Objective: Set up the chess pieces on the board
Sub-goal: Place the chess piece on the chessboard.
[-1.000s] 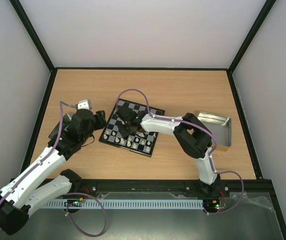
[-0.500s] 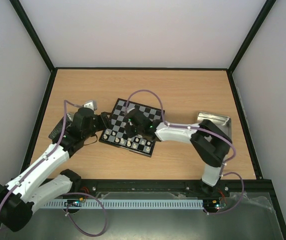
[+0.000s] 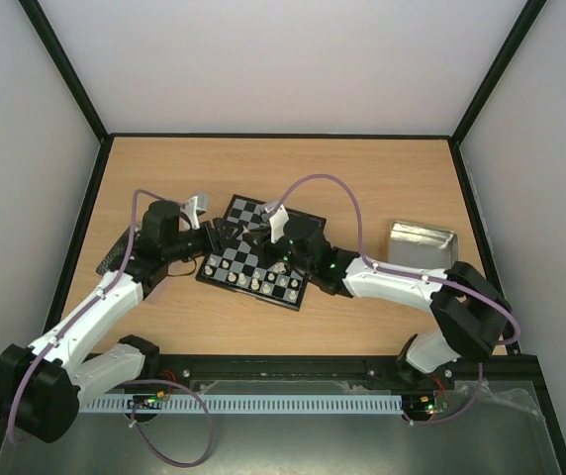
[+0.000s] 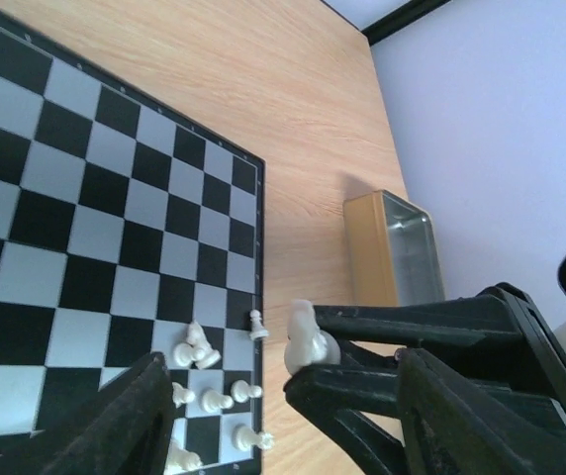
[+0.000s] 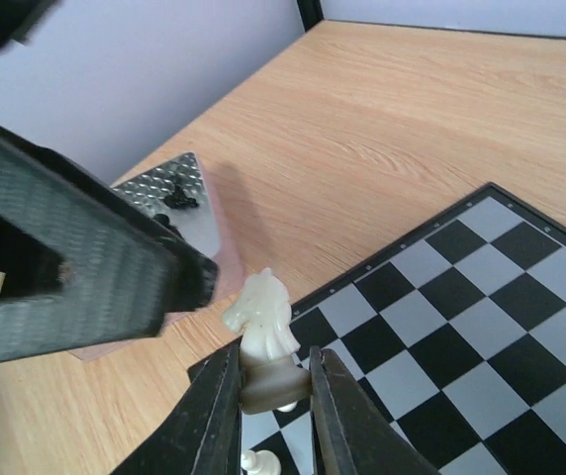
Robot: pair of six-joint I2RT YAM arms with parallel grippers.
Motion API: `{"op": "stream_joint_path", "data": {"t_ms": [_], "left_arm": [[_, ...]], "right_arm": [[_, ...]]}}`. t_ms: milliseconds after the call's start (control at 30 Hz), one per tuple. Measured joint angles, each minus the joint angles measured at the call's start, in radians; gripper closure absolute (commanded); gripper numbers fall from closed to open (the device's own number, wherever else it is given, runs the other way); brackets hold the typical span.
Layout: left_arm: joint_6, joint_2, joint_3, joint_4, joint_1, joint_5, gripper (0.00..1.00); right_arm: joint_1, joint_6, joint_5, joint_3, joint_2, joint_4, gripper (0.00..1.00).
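Far left in the top view we see a metal tray [image 3: 112, 260], mostly hidden under the left arm [image 3: 85, 322]. The right wrist cam shows it better, w/ a few tiny black pieces [image 5: 176, 196] lying inside. The left pincer [image 3: 214, 236] sits right at the board's left edge, well above the wooden worktop [image 3: 362, 178]. In its own cam its fingers [image 4: 115, 426] are blurred & spread wide, gripping nothing.

The board [image 4: 95, 188] lies mid-worktop, turned at an angle, most squares bare. The white pieces [image 3: 263, 284] on it stand in approx two rows along its near edge.

The right pincer [image 5: 274, 361] reaches over the board from the right, jaws clamped on the base of a white knight [image 5: 263, 319]. The knight is held sideways & lifted clear of the squares, near the board corner on the first tray's side. From the left wrist cam it shows btwn the left pincer's spread fingers. We can't tell which square it's over.

Far right, a second metal tray [image 3: 424, 245] sits well apart from the board; we can't make out what's in it.
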Motion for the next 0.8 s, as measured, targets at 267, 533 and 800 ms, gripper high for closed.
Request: {"op": "stream_joint_path", "data": {"t_ms": [267, 533, 800], "left_arm": [[-0.018, 0.024, -0.001, 0.045, 0.024, 0.128, 0.60], [-0.065, 0.057, -0.010, 0.077, 0.060, 0.182, 0.71], [-0.118, 0.078, -0.021, 0.101, 0.081, 0.287, 0.79]], "right_arm": [[0.000, -0.011, -0.059, -0.023, -0.026, 0.044, 0.84], [0.000, -0.015, -0.088, -0.046, -0.033, 0.064, 0.84], [0.000, -0.024, -0.117, -0.067, -0.047, 0.079, 0.84]]}}
